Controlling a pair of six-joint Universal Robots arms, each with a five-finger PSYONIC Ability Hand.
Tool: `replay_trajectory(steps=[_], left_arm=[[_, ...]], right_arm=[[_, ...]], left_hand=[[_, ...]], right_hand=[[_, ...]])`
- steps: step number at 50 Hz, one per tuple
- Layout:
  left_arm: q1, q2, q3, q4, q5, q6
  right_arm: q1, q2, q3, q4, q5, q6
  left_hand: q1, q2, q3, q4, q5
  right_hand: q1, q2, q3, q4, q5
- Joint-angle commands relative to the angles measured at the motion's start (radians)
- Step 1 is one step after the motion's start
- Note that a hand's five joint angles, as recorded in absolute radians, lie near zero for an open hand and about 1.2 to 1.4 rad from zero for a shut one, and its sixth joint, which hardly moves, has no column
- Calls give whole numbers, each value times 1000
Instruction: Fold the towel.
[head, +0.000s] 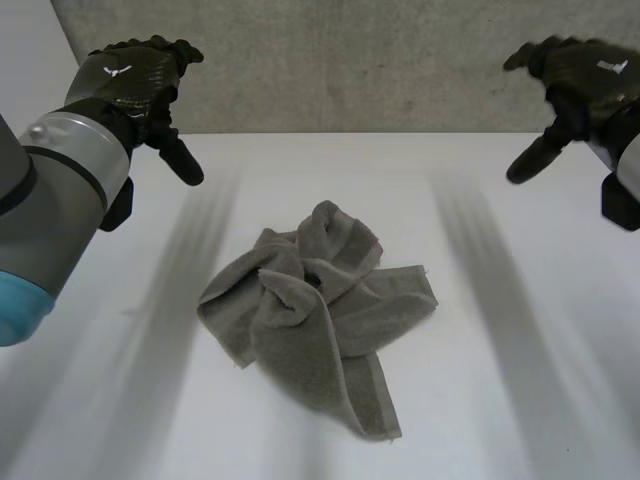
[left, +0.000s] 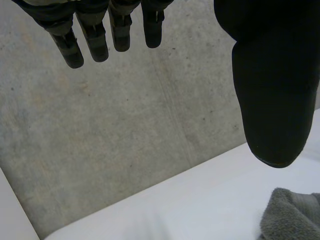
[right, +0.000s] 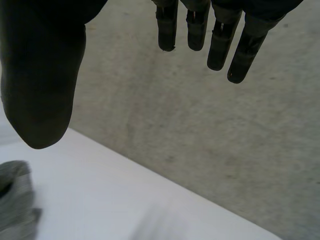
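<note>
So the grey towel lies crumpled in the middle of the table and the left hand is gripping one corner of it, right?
Not quite. The towel does lie crumpled in the middle of the table, but the left hand grips nothing: the head view shows it open, held apart from the towel.

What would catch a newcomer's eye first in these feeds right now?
The grey towel lies crumpled in a twisted heap at the middle of the white table, with no fold made yet. The left hand and the right hand hover open at either side, raised near the table's far edge, both clear of the towel.
</note>
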Motion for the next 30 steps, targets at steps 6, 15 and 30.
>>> replay_trajectory(steps=[6,15,30], left_arm=[[37,1,29,-67,25,-20],[42,1,33,-67,26,-20],[101,-28,9,-67,35,-9]], right_arm=[[7,20,-106,48,103,-13],[-1,22,-104,53,103,-18],[11,72,-84,226,63,-252]], left_hand=[[6,11,9,11,-24],[6,11,9,11,-24],[35,40,39,40,5]], right_hand=[[-56,-64,-67,-115,-66],[-56,-64,-67,-115,-66],[-56,-64,-67,-115,-66]])
